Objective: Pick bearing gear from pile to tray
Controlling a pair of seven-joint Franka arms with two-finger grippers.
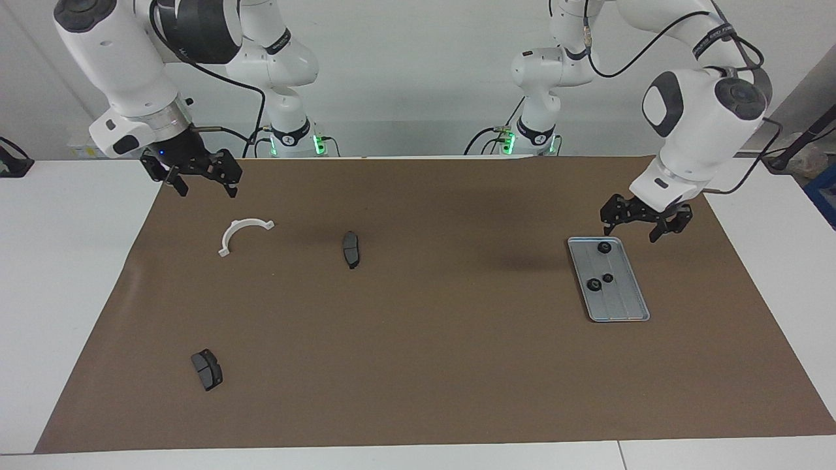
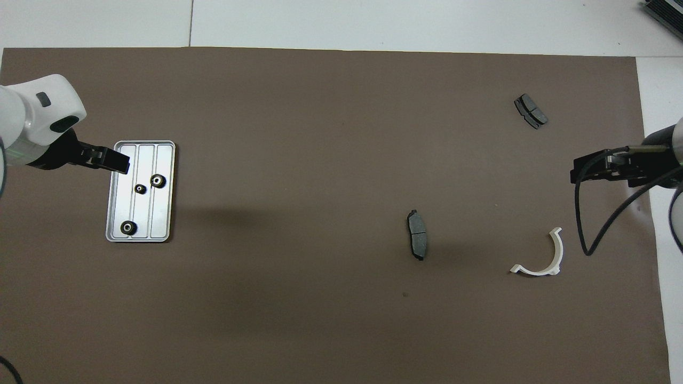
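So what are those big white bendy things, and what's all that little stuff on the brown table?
Those are two robot arms, and each ends in a black two-finger claw called a gripper. One picture looks at the robots from across the table; the other looks down from above them. The left gripper hangs open and empty in the air beside the silvery tray. Three little black gears already lie in that tray. The right gripper waits, open and empty, up over the table's other end. Under it, on the brown mat, lies a white half-ring bracket. Two dark brake pads lie there too: one near the middle, one farther from the robots.
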